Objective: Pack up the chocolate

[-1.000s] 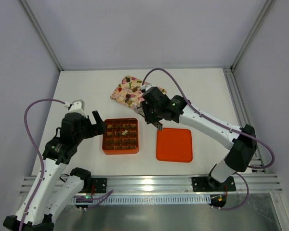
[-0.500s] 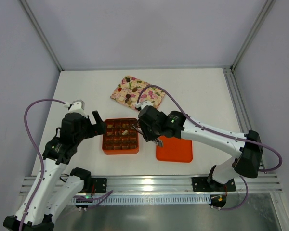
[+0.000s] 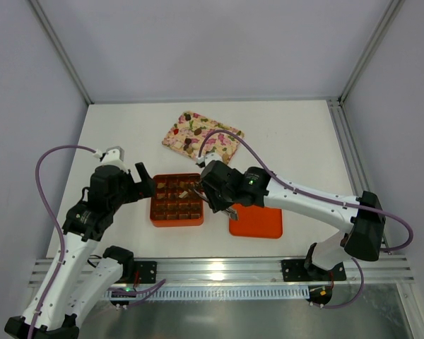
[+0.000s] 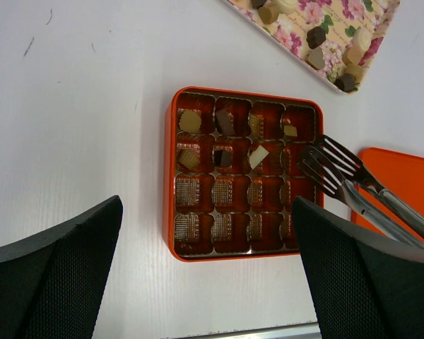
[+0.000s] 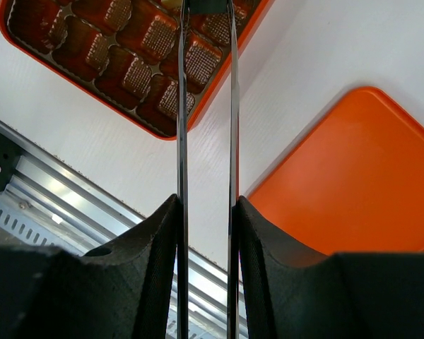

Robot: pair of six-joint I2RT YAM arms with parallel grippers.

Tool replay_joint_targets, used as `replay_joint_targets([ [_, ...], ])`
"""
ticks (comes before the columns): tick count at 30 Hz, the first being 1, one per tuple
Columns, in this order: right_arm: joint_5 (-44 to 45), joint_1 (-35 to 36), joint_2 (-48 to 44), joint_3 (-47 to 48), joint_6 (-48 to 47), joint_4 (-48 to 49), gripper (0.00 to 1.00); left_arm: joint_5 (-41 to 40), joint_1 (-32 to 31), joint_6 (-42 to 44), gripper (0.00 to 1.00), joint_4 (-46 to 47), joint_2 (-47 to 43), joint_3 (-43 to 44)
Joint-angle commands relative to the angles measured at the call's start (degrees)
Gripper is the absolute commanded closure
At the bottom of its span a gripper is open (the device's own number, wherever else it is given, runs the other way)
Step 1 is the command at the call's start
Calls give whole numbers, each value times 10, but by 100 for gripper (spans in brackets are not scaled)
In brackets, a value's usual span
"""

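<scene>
Left wrist view showed the left gripper (image 4: 206, 201) spread wide, empty, left of the orange grid box (image 4: 171, 176), held still above the table. Only its far cells held chocolate (image 4: 191, 121). The right gripper (image 5: 207, 201) clamped tongs (image 4: 332, 166) over the box's right edge; more chocolate lay on the floral tray (image 4: 297, 35).

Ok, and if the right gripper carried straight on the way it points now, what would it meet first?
Most likely the orange grid box: the tongs held by the right gripper reach over its right-hand cells, so their tips would land there first. Height above the cells is unclear.
</scene>
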Motion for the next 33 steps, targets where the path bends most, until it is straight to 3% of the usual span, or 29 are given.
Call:
replay_joint_targets([
  [1, 10, 10, -2, -4, 10, 18, 61, 5, -1, -1, 0, 11, -5, 6],
  [24, 47, 3, -12, 16, 3, 4, 56, 5, -2, -1, 0, 11, -4, 7],
  [28, 42, -42, -45, 21, -7, 3, 56, 4, -2, -1, 0, 11, -6, 7],
  [32, 12, -151, -76, 2, -29, 17, 54, 5, -1, -1, 0, 11, -6, 7],
  [33, -6, -205, -80, -6, -40, 28, 55, 7, -3, -1, 0, 11, -5, 7],
])
